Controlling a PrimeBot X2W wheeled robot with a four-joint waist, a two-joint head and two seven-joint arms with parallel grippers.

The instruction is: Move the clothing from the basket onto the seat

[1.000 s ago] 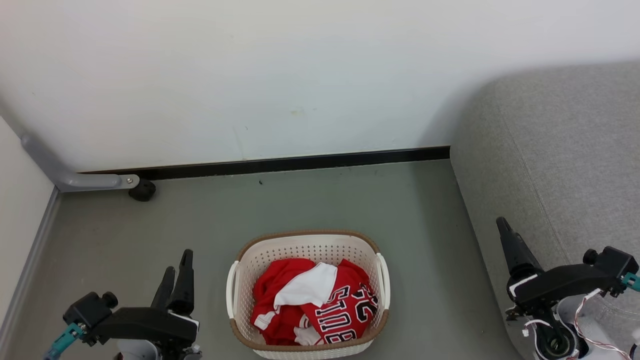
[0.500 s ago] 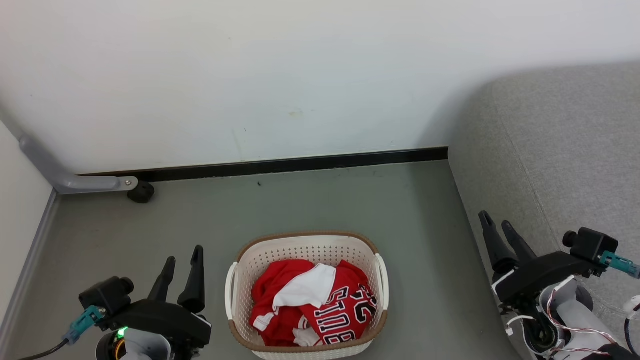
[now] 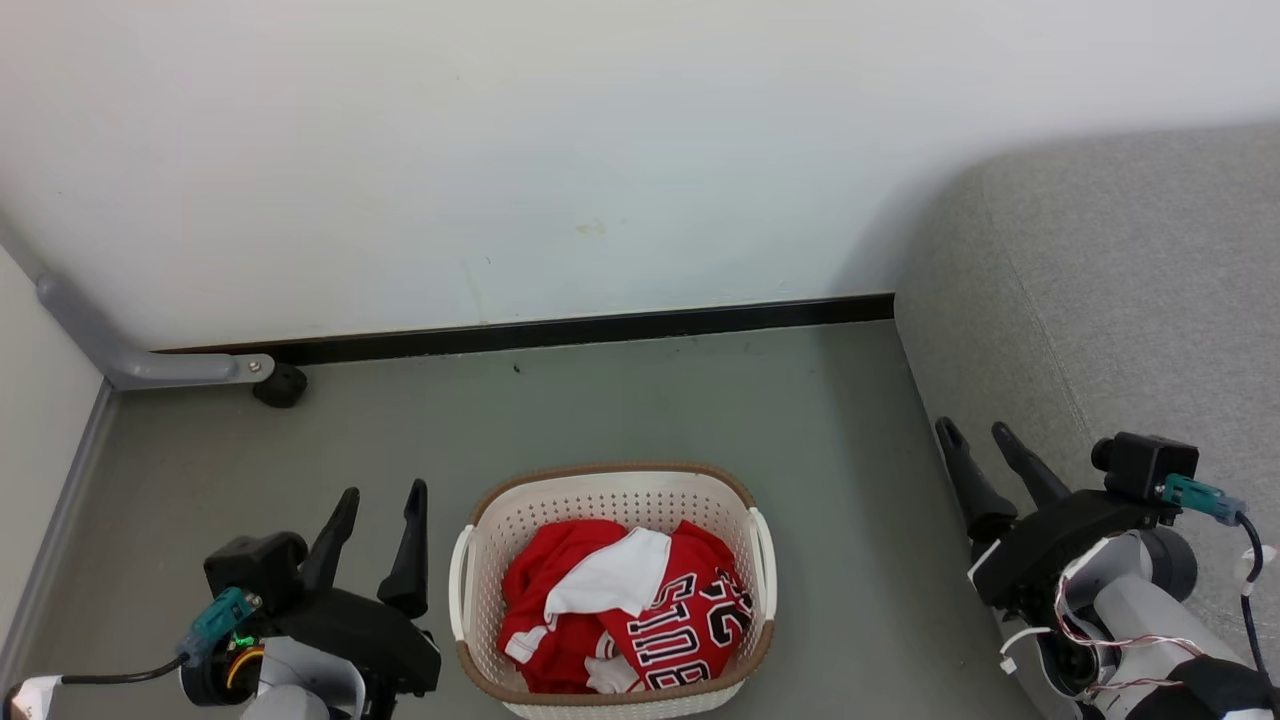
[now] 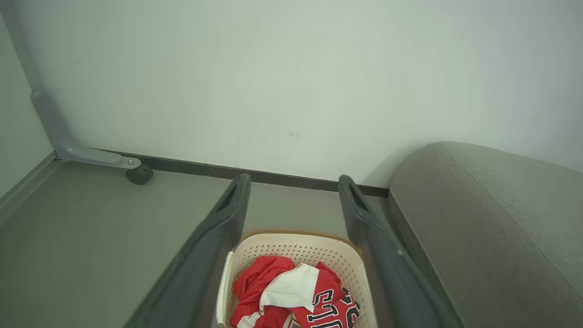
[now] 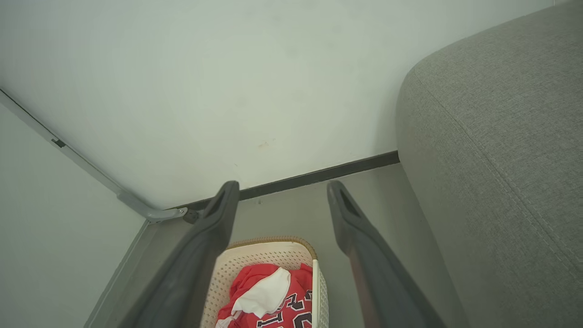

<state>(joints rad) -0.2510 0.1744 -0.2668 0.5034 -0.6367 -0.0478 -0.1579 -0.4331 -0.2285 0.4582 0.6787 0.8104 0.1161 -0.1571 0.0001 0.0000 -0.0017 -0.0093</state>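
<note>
The cream-white basket (image 3: 612, 492) with a brown rim stands on the grey floor, low in the middle of the head view. Crumpled red clothing (image 3: 625, 615) with white trim and black letters lies inside it; the clothing (image 4: 291, 296) and basket (image 4: 296, 243) also appear between my left fingers, and the clothing (image 5: 268, 300) in the right wrist view. The light-grey seat (image 3: 1130, 290) rises at the right. My left gripper (image 3: 383, 490) stands open left of the basket. My right gripper (image 3: 973, 428) stands open beside the seat's edge. Both are empty.
A white wall (image 3: 560, 150) with a dark skirting strip (image 3: 560, 328) runs behind the basket. A grey metal leg with a black caster (image 3: 278, 384) stands at the back left, next to a side wall (image 3: 30, 420). Bare floor (image 3: 600, 410) lies between basket and wall.
Both arms have swung inward and forward: the left gripper shifted right toward the basket, the right gripper shifted left, its two fingers now seen apart. Basket and clothing unmoved.
</note>
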